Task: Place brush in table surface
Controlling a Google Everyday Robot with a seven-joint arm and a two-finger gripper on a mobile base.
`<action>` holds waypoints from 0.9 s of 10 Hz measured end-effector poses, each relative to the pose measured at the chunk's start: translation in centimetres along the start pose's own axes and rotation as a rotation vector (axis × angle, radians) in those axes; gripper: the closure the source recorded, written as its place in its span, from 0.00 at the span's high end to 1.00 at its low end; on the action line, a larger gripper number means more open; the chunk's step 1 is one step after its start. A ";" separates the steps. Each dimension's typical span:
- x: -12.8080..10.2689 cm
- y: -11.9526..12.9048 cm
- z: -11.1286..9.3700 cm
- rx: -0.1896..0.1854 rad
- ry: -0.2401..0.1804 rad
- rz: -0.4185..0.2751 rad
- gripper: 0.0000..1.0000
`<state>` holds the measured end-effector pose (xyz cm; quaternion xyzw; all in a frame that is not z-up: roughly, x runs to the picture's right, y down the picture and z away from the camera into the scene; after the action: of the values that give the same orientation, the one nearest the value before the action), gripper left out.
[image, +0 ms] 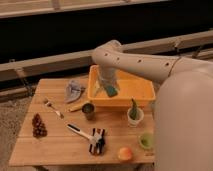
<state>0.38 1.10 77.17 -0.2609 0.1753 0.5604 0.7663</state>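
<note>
Hanging above yellow tub (143,90), gripper (107,90), open or closed cannot tell, teal item (112,91) just beside it, brush (79,131) lying flat on table surface (50,146), well apart from gripper, nearer camera, touching striped pad (98,141), fork (53,108) left.

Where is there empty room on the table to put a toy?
Bare table lies in front of the dark bunch, left of the brush. It's crowded around pot, green cup and fruit. The end effector is above the tub.
</note>
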 end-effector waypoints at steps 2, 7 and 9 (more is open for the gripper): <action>0.0 0.1 0.0 0.000 0.000 -0.001 0.80; 3.7 3.5 0.1 -0.034 -0.004 -0.133 0.80; 6.6 7.0 0.0 -0.035 -0.008 -0.232 0.80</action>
<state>-4.24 7.83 72.05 -0.2906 0.1310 0.4722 0.8218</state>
